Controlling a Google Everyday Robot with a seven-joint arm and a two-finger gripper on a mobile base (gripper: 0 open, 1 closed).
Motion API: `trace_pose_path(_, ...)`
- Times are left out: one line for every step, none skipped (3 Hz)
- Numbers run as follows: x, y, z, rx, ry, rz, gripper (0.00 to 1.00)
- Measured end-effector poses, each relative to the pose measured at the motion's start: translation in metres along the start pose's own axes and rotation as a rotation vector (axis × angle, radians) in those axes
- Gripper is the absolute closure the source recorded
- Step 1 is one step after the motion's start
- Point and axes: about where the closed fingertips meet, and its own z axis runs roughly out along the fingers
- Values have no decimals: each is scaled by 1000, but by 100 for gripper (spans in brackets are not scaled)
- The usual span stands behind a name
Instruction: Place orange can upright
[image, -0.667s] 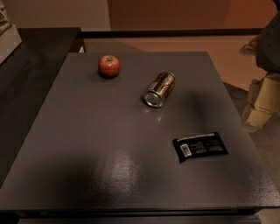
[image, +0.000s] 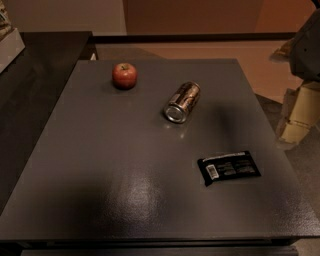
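Beside the table (image: 100, 165), the tool (image: 299, 114)

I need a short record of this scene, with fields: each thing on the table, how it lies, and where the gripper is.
surface: dark grey tabletop
can: brownish-orange metal drink can, on its side near the middle, silver end toward the camera
apple: round red apple, far left area, apart from the can
packet: flat black packet, lying flat, near right area
gripper: gripper, beyond the table's right edge, away from the can
task state: can not yet upright
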Motion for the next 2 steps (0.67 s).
trace_pose_path(-18,-2,12,-62,-16,-78,0)
trace_pose_path(-45,-8,27,-97,-29,-191,0)
